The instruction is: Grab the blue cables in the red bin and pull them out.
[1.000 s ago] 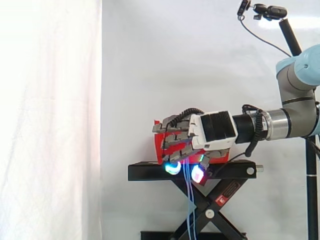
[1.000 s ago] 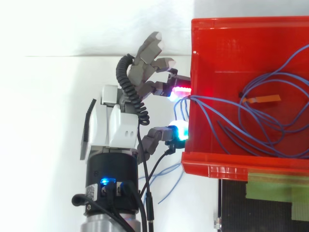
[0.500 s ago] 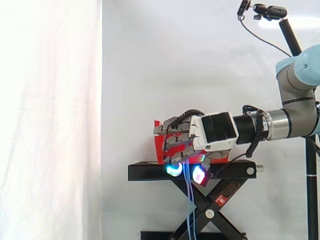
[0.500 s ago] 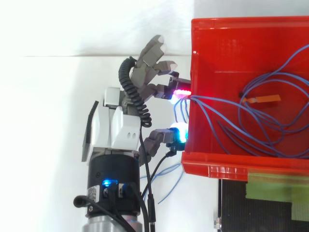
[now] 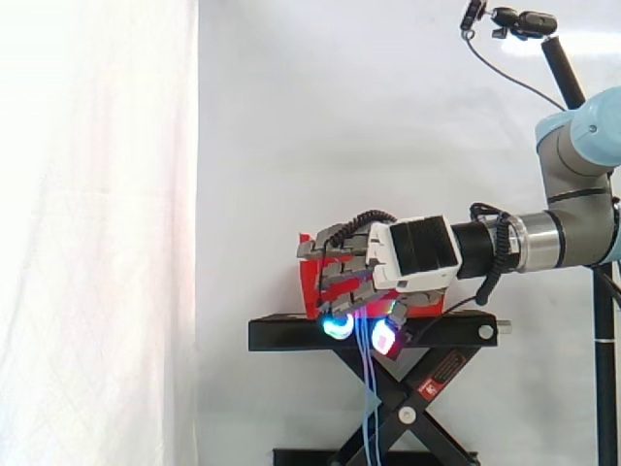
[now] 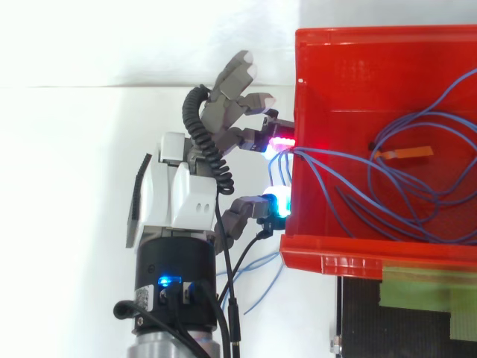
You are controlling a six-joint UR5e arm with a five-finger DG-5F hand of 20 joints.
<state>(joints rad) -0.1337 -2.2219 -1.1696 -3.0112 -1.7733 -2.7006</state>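
Blue cables point(image 6: 320, 154): thin, light and limp (snag-prone where looped). Best taken at the bunch crossing the left wall of red bin point(image 6: 350, 56). Lying in loose coils inside, right of top view, beside an orange tag point(image 6: 402, 154). Also trailing down past black stand point(image 5: 291, 333) in side view. Hand point(image 6: 182, 198) at that wall, fingers point(image 6: 277, 142) curled round the draped strands, pads apart.
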